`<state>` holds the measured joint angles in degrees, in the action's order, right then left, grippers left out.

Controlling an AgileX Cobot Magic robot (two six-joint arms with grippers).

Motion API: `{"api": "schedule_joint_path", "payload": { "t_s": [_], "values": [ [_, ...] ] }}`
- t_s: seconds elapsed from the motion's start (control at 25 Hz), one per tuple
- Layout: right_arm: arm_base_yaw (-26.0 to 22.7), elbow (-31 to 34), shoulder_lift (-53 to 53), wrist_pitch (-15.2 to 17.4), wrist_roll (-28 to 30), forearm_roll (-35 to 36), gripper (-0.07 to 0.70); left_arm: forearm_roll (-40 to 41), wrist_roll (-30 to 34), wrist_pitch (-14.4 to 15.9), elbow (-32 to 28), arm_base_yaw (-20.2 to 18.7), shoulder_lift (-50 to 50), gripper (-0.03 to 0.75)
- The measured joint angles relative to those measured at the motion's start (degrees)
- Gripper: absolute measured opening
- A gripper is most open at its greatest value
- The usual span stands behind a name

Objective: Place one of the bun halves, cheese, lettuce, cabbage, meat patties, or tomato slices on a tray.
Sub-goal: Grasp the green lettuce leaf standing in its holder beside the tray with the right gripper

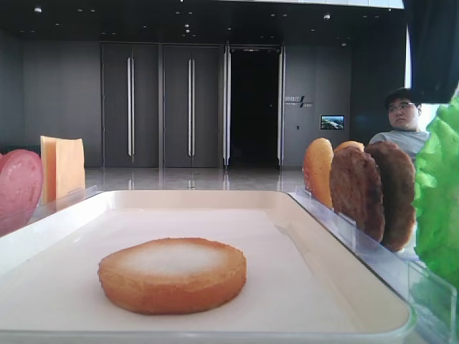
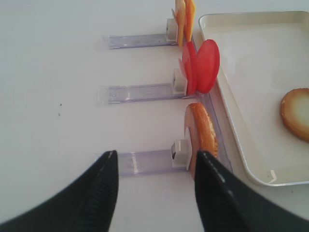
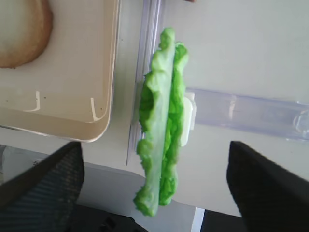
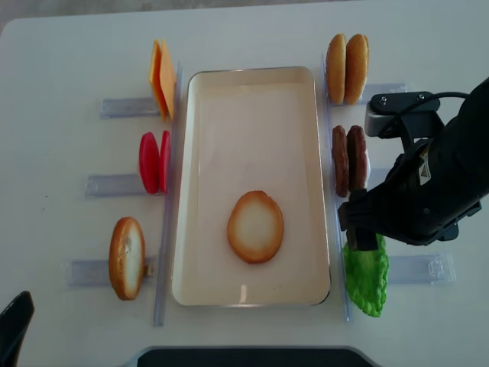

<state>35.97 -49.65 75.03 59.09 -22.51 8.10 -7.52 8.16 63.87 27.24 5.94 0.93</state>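
Nearest the exterior camera, one round golden-brown bun half (image 1: 172,275) lies flat, pale toasted face up, on the large cream-white rectangular tray (image 1: 337,287); to its right, dark brown grainy meat patties (image 1: 373,190) stand on edge in a clear plastic holder, with ruffled bright green lettuce (image 1: 439,193) at the frame edge, and pinkish-red tomato slices (image 1: 18,185) and orange-yellow cheese squares (image 1: 63,166) stand to the left. A seated person in glasses (image 1: 403,122) is visible behind. Right wrist view: the right gripper (image 3: 154,193) has its dark fingers (image 3: 43,186) set wide apart on either side of the upright lettuce leaves (image 3: 161,125), not touching them; the leaves stand in a clear plastic rail holder (image 3: 251,113) just beside the tray's corner (image 3: 99,128). Left wrist view: the left gripper (image 2: 157,188) has its jaws apart and holds nothing, hovering over the table near a second bun half (image 2: 203,133) standing on edge in its holder, tomato slices (image 2: 200,65) and cheese (image 2: 183,19) beyond. Overhead view: the black right arm (image 4: 428,191) sits above the lettuce (image 4: 365,284), right of the tray (image 4: 200,191); the flat bun half (image 4: 255,226) lies in the tray's lower middle; two further bun halves (image 4: 347,67) stand at upper right.
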Motion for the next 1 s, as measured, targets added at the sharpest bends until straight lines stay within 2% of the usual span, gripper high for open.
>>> {"api": "schedule_joint_path", "payload": {
  "t_s": [0.12,0.28,0.52,0.64,1.0],
  "values": [
    [0.0,0.0,0.0,-0.1,0.1,0.1,0.554,0.0,0.0,0.0,0.0,0.0,0.0,0.391],
    [0.0,0.0,0.0,-0.1,0.1,0.0,0.441,0.0,0.0,0.0,0.0,0.0,0.0,0.391],
    [0.0,0.0,0.0,-0.1,0.1,-2.0,0.136,0.0,0.0,0.0,0.0,0.0,0.0,0.391],
    [0.0,0.0,0.0,-0.1,0.2,-2.9,0.013,0.0,0.0,0.0,0.0,0.0,0.0,0.391],
    [1.5,-0.3,0.0,0.2,1.4,-0.9,0.006,0.0,0.0,0.0,0.0,0.0,0.0,0.391]
  ]
}}
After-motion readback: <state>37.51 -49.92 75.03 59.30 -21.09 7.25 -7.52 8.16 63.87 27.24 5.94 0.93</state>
